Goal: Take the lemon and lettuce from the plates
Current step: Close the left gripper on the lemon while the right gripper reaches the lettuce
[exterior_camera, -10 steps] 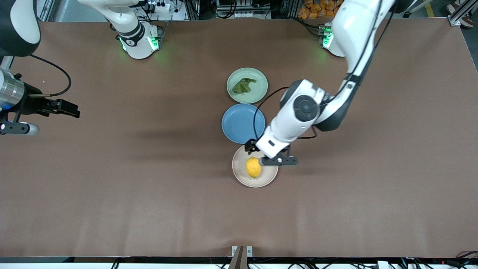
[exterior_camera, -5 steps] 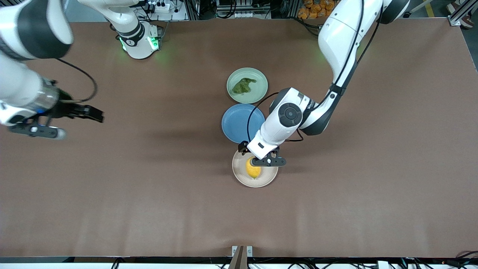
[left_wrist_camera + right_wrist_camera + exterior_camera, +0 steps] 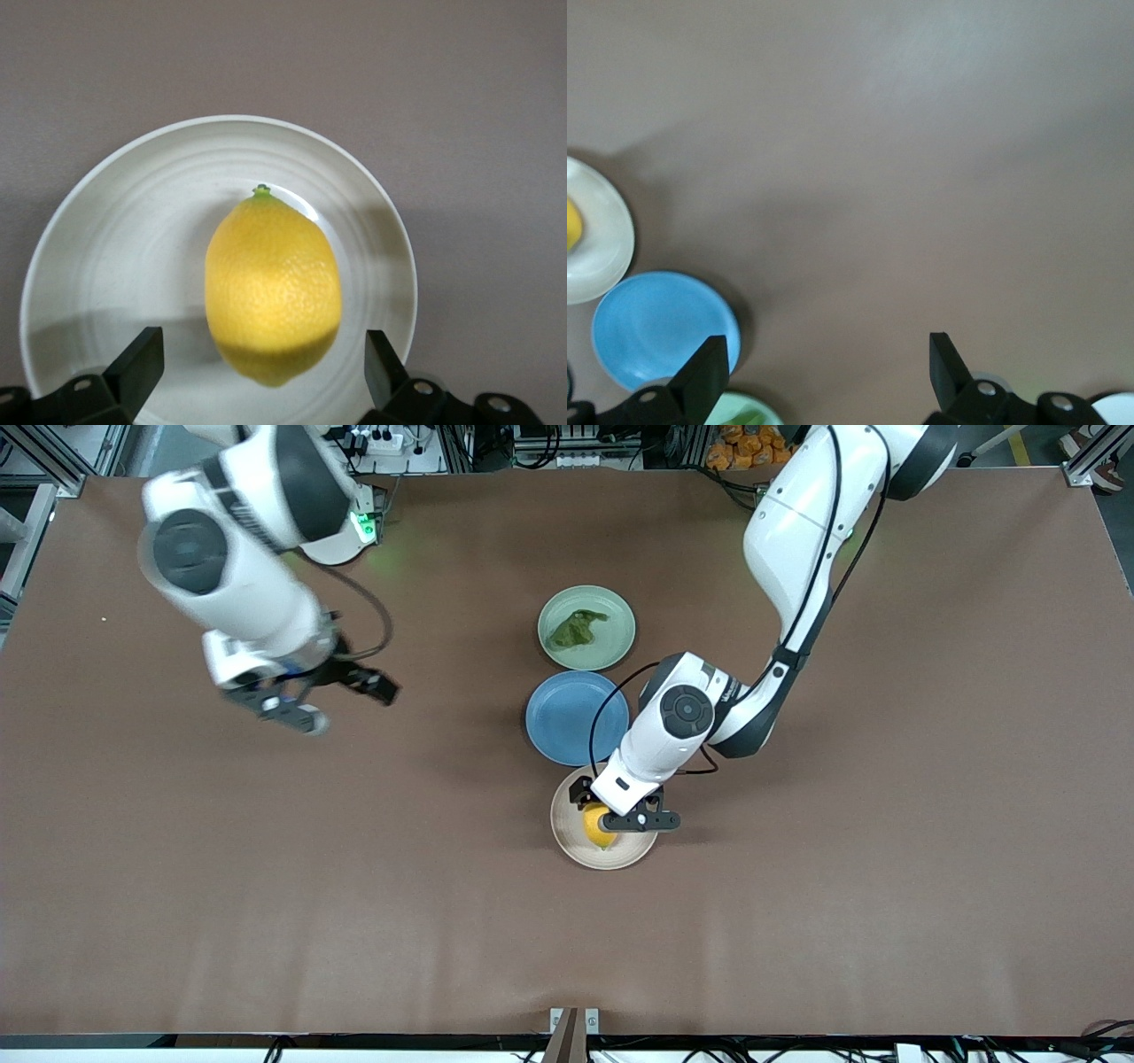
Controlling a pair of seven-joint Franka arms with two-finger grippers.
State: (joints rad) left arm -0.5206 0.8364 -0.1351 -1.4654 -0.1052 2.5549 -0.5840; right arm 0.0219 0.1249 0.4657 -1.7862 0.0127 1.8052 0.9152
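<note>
The yellow lemon (image 3: 594, 828) lies on the beige plate (image 3: 567, 843), the plate nearest the front camera. My left gripper (image 3: 611, 817) hangs right over it and covers part of it. In the left wrist view the lemon (image 3: 273, 288) sits on the plate (image 3: 97, 266), and the open left gripper (image 3: 264, 365) has one finger on each side of it, both clear of the peel. The dark-green lettuce (image 3: 576, 629) rests on the mint plate (image 3: 616, 646), nearest the bases. My right gripper (image 3: 381, 686) is open and empty over bare table toward the right arm's end. Nothing lies between its fingers (image 3: 700, 367).
An empty blue plate (image 3: 567, 717) sits between the two other plates, nearly touching both. The right wrist view shows the blue plate (image 3: 660, 328), the beige plate's edge (image 3: 602, 239) and the mint plate's rim (image 3: 726, 414). Brown table mat (image 3: 797, 912) lies all around.
The right arm has swung in from the table's end toward the plates, with its gripper still open. The left gripper has come down lower over the lemon.
</note>
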